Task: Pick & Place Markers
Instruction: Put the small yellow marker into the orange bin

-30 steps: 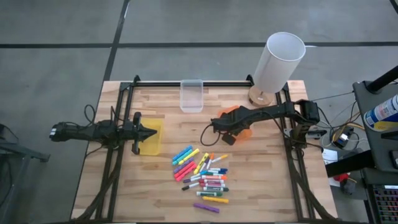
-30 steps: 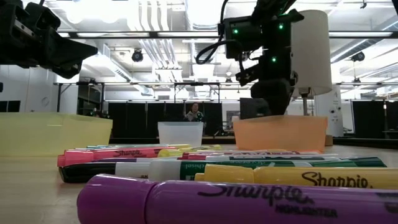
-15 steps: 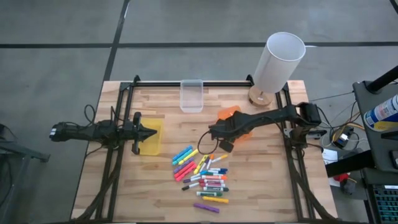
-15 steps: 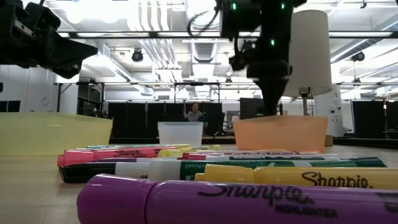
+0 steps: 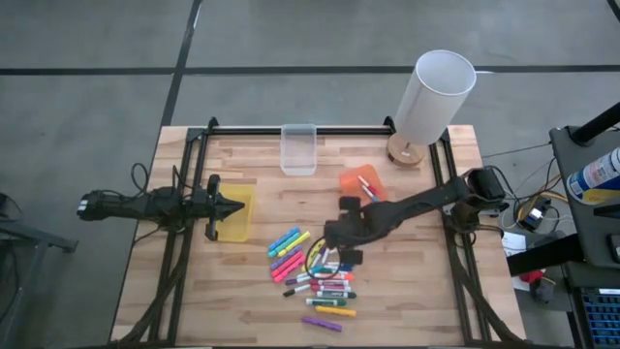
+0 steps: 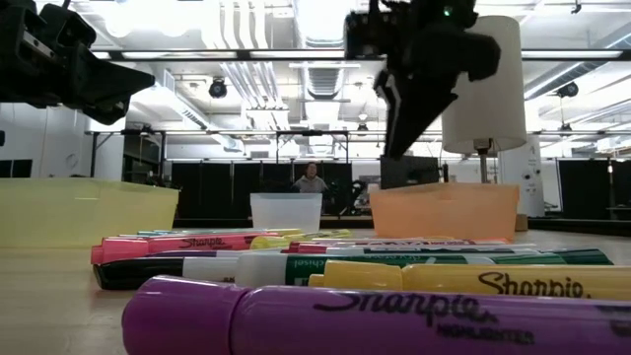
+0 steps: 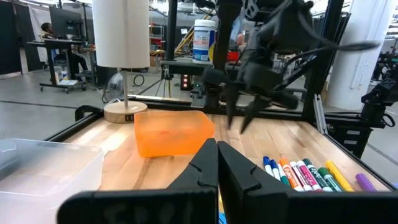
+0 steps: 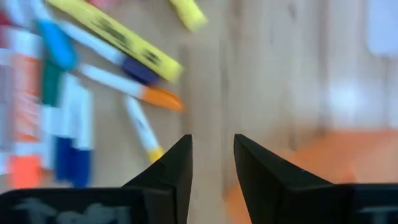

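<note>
Right gripper point(image 5: 330, 236): over the near part of the table, above the markers' far edge, fingers point(image 8: 177, 163) slightly apart, nothing between them.
Markers point(image 5: 317, 273): loose pile lying flat on the table's point(image 5: 417, 291) near middle; a purple one point(image 6: 325, 318) nearest the low camera.
Orange bin point(image 5: 362, 184): beyond the pile, apparently with two markers inside.
Left gripper point(image 5: 238, 206): over the yellow bin point(image 5: 238, 217) at the left, fingers together, empty.
Clear bin point(image 5: 298, 149): far edge.
</note>
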Robot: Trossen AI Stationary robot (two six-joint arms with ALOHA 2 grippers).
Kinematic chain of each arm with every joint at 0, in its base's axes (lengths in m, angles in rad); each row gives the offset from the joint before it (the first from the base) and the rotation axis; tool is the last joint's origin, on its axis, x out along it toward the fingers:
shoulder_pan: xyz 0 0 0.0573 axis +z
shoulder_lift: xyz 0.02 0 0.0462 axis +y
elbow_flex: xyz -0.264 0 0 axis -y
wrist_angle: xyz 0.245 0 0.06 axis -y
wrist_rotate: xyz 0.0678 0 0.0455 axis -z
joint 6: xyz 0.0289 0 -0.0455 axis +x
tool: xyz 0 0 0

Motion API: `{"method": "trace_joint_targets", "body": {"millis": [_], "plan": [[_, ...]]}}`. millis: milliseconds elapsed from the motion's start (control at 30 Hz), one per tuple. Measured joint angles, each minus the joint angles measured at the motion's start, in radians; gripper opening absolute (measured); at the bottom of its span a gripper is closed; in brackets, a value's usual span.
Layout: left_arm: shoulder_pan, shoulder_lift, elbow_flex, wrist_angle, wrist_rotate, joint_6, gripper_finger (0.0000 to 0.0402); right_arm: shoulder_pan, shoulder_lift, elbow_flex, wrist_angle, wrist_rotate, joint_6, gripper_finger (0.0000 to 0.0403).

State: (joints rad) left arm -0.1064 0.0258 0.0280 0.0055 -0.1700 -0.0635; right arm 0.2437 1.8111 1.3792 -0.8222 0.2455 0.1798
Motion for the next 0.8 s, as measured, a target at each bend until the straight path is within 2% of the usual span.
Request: {"method": "trace_joint_targets", "body": {"millis": [133, 333, 600, 800], "plan": [[0.0, 0.0, 0.0, 0.0, 0.0, 0.0, 0.0, 0.021, 0.0, 0.0, 0.083, -0.122, -0.069, 0.01], [0.0, 0.001, 0.0, 0.0, 0.0, 0.0, 0.0, 0.021, 0.051, -0.001, 0.094, -0.205, -0.093, 0.01], [0.0, 0.003, 0.0, 0.0, 0.0, 0.0, 0.0, 0.016, 0.161, -0.003, 0.078, -0.212, -0.143, 0.0091], [0.0, 0.003, 0.0, 0.0, 0.0, 0.0, 0.0, 0.013, 0.199, 0.0, 0.022, -0.16, -0.158, 0.0079]]}}
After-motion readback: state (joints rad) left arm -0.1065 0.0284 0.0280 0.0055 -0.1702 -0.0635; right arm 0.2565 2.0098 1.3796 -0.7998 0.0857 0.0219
